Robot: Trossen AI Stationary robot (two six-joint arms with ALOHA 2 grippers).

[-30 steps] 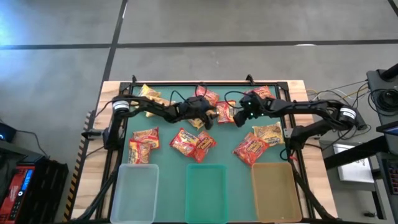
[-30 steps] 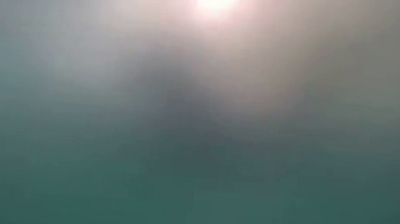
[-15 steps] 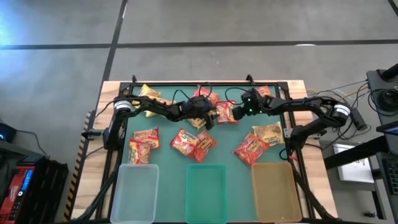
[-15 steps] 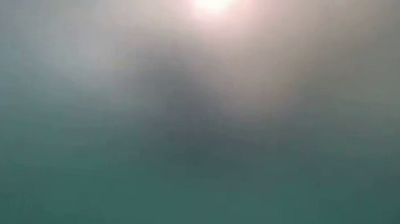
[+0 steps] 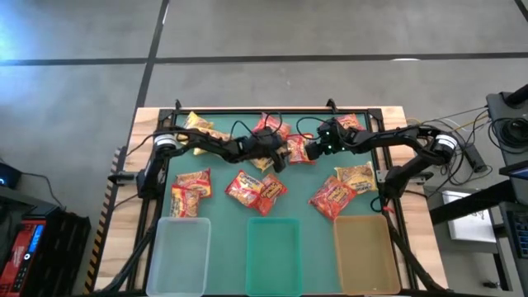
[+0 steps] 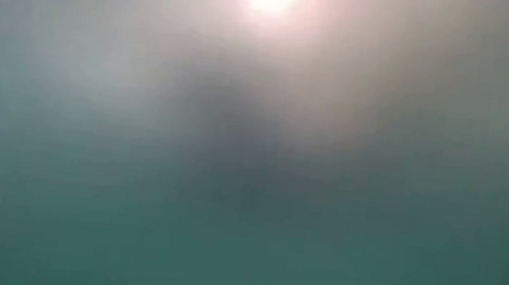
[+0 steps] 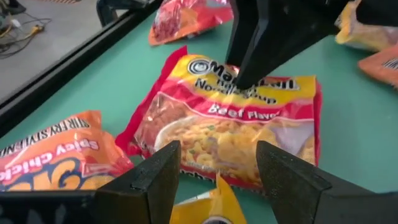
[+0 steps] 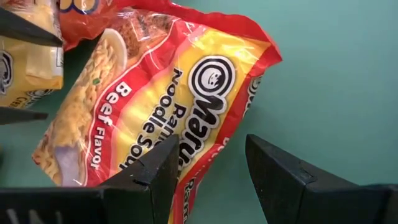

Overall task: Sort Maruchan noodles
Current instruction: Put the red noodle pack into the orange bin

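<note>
A red-and-yellow beef-flavour Maruchan noodles packet (image 5: 297,151) (image 7: 230,124) lies flat on the green mat at the far centre. My right gripper (image 5: 312,151) (image 8: 211,174) is open, tipped down over that packet's right edge. From the left, my left gripper (image 5: 275,155) (image 7: 217,180) points at the same packet, open. A yellow packet's corner (image 7: 210,198) shows between its fingers. An orange spicy-chicken packet (image 7: 50,155) lies beside it. My right gripper comes slanting down from the table's right, its fingers astride the beef packet's logo edge (image 8: 202,155). In the left wrist view one fingertip (image 7: 244,74) sits on the packet's printed top. The packet lies flat on the mat. My left gripper: whether its fingers touch the yellow packet, I cannot tell.
More packets lie about the mat: at the left (image 5: 191,183), centre (image 5: 256,188), right (image 5: 334,196) and along the far edge (image 5: 198,125). Three shallow trays stand at the near edge: clear (image 5: 157,247), green (image 5: 252,247), tan (image 5: 386,252). The low view shows only blur.
My right gripper has gone toward the table's left and down, onto the beef packet's right edge, rolling a little. The packet has stayed flat where it lay.
</note>
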